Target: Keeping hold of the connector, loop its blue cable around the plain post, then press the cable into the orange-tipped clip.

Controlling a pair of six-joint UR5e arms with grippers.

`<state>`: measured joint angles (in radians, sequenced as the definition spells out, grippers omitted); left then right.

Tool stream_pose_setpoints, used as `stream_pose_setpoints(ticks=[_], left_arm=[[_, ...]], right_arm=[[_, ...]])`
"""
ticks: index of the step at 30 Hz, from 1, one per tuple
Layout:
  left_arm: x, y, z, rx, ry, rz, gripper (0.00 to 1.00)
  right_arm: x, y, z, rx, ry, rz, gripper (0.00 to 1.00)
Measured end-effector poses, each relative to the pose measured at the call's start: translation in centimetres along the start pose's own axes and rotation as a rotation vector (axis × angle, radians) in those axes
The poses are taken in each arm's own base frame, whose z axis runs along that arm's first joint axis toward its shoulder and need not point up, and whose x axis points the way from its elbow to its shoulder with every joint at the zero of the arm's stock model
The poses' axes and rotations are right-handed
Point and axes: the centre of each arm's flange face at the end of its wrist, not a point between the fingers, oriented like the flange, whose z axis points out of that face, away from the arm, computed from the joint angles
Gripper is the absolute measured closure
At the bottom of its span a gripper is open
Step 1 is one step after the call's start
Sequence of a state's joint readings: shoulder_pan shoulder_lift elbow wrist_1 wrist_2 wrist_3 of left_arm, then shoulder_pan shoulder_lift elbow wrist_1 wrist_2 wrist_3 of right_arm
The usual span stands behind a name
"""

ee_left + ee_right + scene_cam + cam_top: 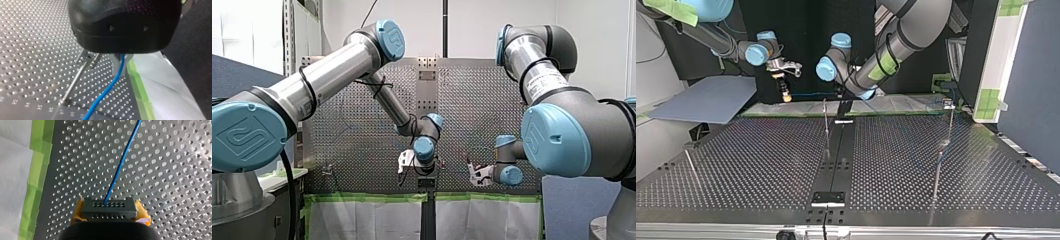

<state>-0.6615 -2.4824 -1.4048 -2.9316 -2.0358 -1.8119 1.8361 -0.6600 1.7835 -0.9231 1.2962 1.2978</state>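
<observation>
My right gripper (109, 213) is shut on the dark connector (109, 207), yellow pads on both its sides. The blue cable (121, 162) leaves the connector's face and runs away over the perforated plate. In the left wrist view my left gripper (120, 65) has its metal fingers shut on the blue cable (107, 88), which runs from them across to the connector. A thin plain post (74, 82) stands beside those fingers, its top close to them. In the top view the cable (813, 93) stretches between the right gripper (785, 95) and the left gripper (845, 106), behind the post (826, 125). No orange-tipped clip stands out.
More thin posts stand on the plate at the top view's right (939, 170) and left (691, 167). A black strip (836, 155) runs down the plate's middle. Green tape (37, 170) and white sheeting (160, 82) border the plate's edge near both grippers.
</observation>
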Motion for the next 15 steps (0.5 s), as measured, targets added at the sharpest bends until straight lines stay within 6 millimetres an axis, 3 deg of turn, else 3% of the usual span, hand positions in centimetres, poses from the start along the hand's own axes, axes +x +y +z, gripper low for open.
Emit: stream_pose_setpoints(ticks=[15], left_arm=[[0.2, -0.5, 0.5, 0.039, -0.02, -0.007, 0.99]], right_arm=[[0.6, -1.0, 0.5, 0.021, 0.013, -0.019, 1.0]])
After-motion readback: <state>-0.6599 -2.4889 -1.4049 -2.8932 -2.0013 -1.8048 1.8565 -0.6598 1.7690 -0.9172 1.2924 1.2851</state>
